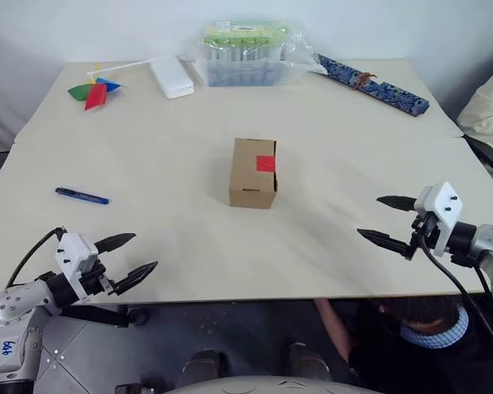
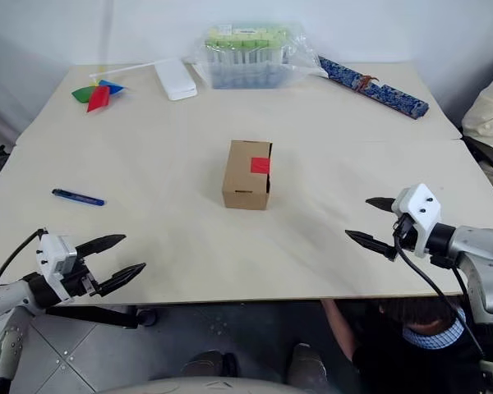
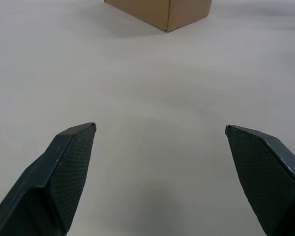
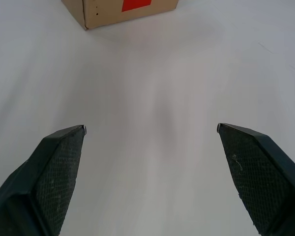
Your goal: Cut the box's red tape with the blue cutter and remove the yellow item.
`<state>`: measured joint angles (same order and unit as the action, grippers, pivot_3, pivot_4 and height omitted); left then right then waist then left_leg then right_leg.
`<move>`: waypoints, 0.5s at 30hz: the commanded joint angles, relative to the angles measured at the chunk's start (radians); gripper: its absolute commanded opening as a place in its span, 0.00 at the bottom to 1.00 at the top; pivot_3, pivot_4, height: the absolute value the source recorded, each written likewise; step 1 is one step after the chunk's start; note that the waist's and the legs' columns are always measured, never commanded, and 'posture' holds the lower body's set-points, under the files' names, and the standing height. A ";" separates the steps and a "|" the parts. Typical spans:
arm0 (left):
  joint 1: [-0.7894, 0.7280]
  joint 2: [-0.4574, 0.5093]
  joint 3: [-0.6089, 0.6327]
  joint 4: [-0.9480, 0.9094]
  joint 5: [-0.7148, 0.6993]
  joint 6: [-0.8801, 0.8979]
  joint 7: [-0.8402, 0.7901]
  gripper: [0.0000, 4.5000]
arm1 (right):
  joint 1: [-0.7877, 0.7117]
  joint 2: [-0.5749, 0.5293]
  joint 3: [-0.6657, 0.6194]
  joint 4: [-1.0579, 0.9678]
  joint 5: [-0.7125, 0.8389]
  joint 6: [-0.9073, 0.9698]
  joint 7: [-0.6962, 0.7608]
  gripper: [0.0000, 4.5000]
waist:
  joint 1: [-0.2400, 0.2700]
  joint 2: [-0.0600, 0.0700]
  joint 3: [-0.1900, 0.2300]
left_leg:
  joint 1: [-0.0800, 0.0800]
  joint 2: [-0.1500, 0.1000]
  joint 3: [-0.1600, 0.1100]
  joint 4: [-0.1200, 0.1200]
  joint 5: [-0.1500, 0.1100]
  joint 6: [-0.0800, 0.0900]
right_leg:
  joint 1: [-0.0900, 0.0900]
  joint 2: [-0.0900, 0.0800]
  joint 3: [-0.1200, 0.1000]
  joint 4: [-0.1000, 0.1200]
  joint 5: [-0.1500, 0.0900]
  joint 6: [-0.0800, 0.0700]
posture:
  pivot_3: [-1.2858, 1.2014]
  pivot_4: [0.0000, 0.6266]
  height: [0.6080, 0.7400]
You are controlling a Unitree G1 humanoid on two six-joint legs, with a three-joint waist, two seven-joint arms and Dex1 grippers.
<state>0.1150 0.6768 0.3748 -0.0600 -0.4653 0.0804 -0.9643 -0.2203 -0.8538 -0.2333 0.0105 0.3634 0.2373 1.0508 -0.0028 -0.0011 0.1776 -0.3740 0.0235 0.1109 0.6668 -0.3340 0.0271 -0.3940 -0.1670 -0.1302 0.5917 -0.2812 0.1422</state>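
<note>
The small brown box (image 1: pixel 253 174) stands shut in the middle of the pale table, with the red tape (image 1: pixel 265 162) across its right top edge. The box also shows in the left wrist view (image 3: pixel 162 11) and the right wrist view (image 4: pixel 118 11), its red tape (image 4: pixel 136 5) seen only in the latter. The blue cutter (image 1: pixel 81 195) lies flat on the table at the left. My left gripper (image 1: pixel 133 258) hovers open at the table's near left edge, below the cutter. My right gripper (image 1: pixel 386 220) hangs open at the near right. The yellow item is hidden.
At the table's far side sit a multicoloured paper pinwheel (image 1: pixel 94 90), a white flat case (image 1: pixel 172 76), a clear plastic tub with green lids (image 1: pixel 245 54) and a long dark blue patterned strip (image 1: pixel 373 84). A person's sleeve (image 1: pixel 486 111) shows at the right edge.
</note>
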 commanded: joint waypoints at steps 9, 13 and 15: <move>-0.043 0.017 0.010 -0.051 -0.030 0.103 0.063 0.99 | -0.019 -0.004 -0.030 -0.039 0.014 0.017 -0.038 1.00 | 0.002 0.000 0.000 | 0.000 0.000 0.000 0.001 0.000 0.000 | 0.000 0.000 0.000 0.000 0.000 0.000 | 0.52 0.24 1.00; -0.102 0.023 -0.019 -0.034 0.004 0.132 0.084 0.99 | -0.017 -0.002 -0.048 -0.088 0.023 0.084 -0.105 1.00 | 0.001 0.000 0.000 | 0.000 0.000 0.000 0.001 0.000 0.000 | 0.000 0.000 0.000 0.001 0.000 0.000 | 0.52 0.24 1.00; -0.147 0.021 -0.039 -0.009 0.015 0.137 0.086 0.99 | -0.013 0.008 -0.055 -0.131 0.026 0.117 -0.149 1.00 | 0.003 0.000 0.000 | 0.000 0.000 0.000 0.001 0.000 0.000 | 0.000 0.000 0.000 0.002 0.000 0.000 | 0.52 0.24 1.00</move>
<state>-0.0133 0.6841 0.3430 -0.0646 -0.4596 0.2174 -0.8818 -0.2286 -0.8495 -0.2462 -0.0608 0.3714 0.3321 0.9383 0.0000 -0.0011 0.1776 -0.3740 0.0236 0.1109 0.6685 -0.3341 0.0273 -0.3941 -0.1670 -0.1301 0.5937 -0.2812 0.1422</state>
